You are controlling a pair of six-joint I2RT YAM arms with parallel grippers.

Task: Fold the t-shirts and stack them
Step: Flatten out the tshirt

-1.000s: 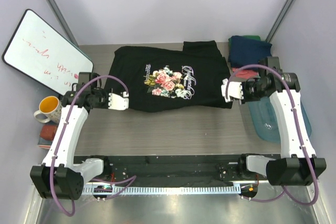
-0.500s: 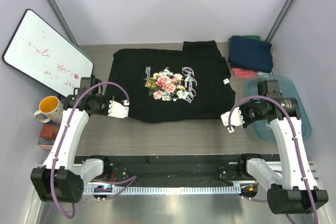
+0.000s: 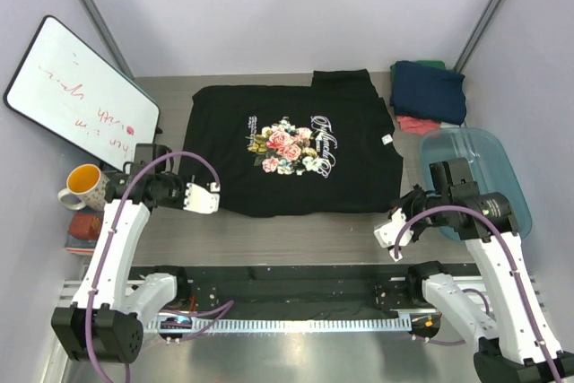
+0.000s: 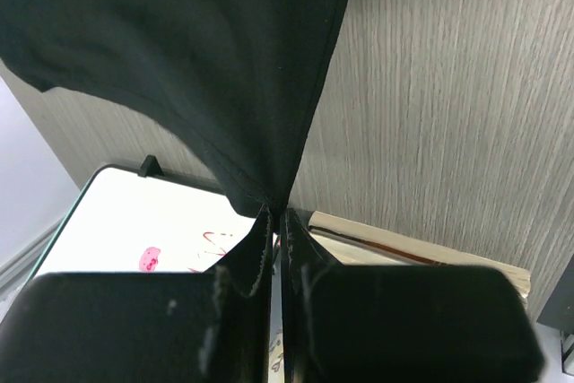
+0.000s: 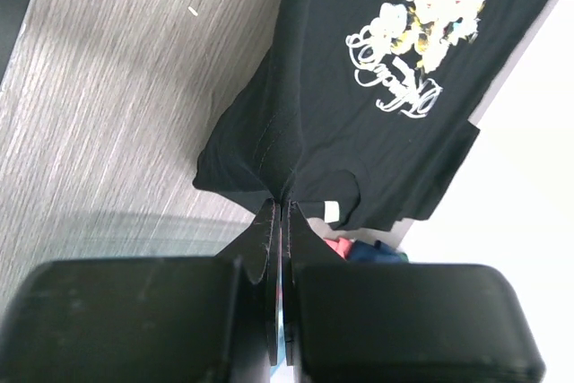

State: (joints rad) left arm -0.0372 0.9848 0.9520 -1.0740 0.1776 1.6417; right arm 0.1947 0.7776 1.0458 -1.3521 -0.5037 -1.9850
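The black t-shirt (image 3: 296, 154) lies spread print-up on the table (image 3: 296, 232); the folded navy tee (image 3: 429, 91) covers the coral-red tee (image 3: 411, 123) and green tee (image 3: 432, 64) far right.

Robotics lab test cell: plain enclosure walls (image 3: 269, 6), propped whiteboard (image 3: 76, 87), wood-grain table (image 3: 296, 229), metal mounting rail (image 3: 296, 277).

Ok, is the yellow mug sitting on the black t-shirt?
No, the yellow mug stands off to the left, well apart from the black t-shirt, which lies spread out flat.
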